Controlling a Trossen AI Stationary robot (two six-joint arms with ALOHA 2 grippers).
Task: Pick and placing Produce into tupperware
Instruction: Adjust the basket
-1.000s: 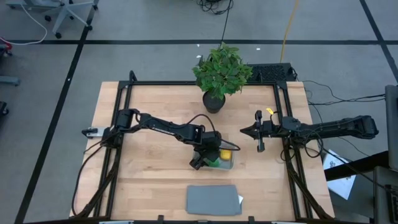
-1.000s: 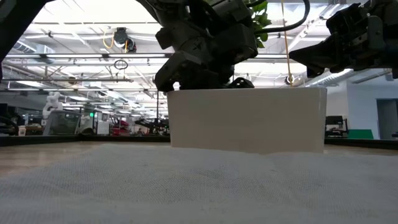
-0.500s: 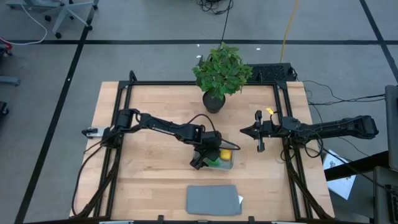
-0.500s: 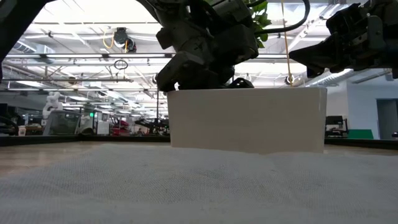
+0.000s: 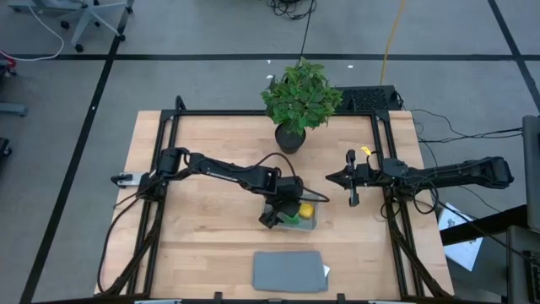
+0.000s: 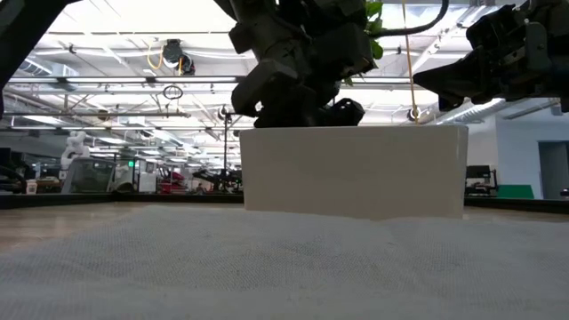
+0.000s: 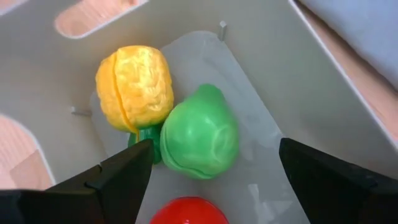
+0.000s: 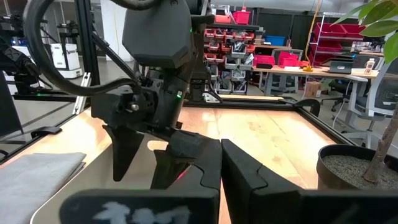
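The tupperware (image 5: 302, 219) stands on the wooden table, right of middle; the low view shows its pale wall (image 6: 356, 169). On its floor lie the produce: a yellow piece (image 7: 134, 87) with a green tip, a round green piece (image 7: 199, 134) touching it, and a red piece (image 7: 186, 213) cut off by the picture's edge. My left gripper (image 7: 214, 149) hovers open just above them, one finger on either side, touching nothing. It also shows from above as my left gripper (image 5: 283, 211). My right gripper (image 5: 331, 178) waits shut at the table's right side.
A leafy potted plant (image 5: 299, 101) stands at the table's far edge. A flat grey rectangle (image 5: 289, 270) lies at the near edge, in front of the tupperware. Black frame rails (image 5: 169, 152) run along the table's sides. Bare wood lies left of the tupperware.
My left gripper has risen a little over the tupperware; in the low view its fingers now stand higher above the rim. The produce lies still inside.
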